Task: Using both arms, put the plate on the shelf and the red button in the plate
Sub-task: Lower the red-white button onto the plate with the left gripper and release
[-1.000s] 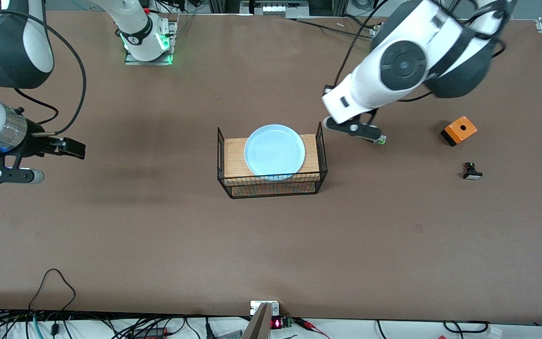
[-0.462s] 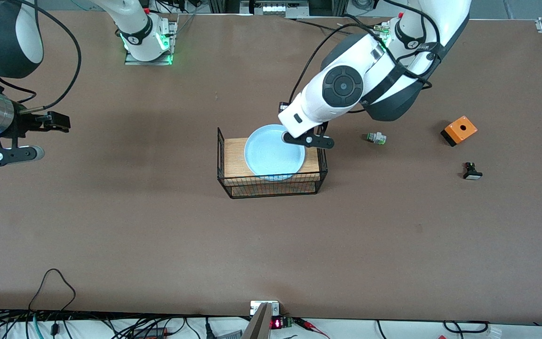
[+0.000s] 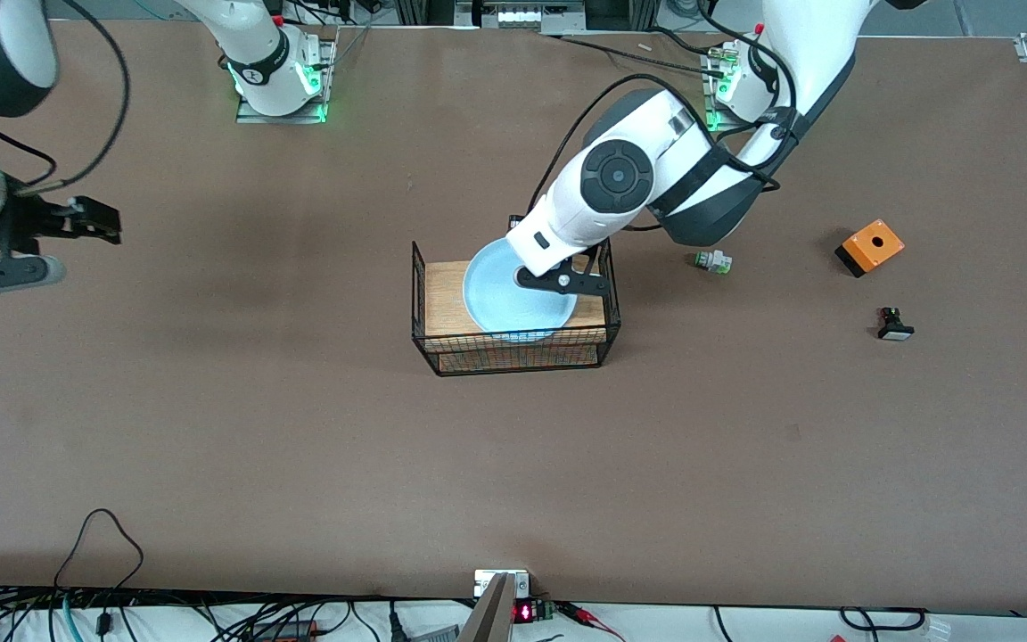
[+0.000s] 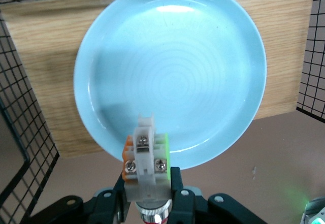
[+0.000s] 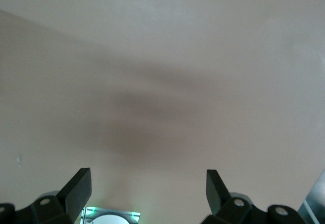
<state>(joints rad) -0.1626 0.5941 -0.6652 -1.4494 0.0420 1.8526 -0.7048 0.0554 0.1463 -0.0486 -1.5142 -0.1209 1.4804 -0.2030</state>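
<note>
1. The left gripper (image 4: 147,203), pinching the red button (image 4: 146,158), is now hovering over the plate (image 3: 500,303) on the rack (image 3: 442,285), having swung across from the table.
2. Release looks next.
3. The right gripper (image 5: 147,188), spread wide, is waiting over bare table.

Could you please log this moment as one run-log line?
left gripper: shut on red button, over plate | plate: on rack | right gripper: open, waiting over bare table
</note>
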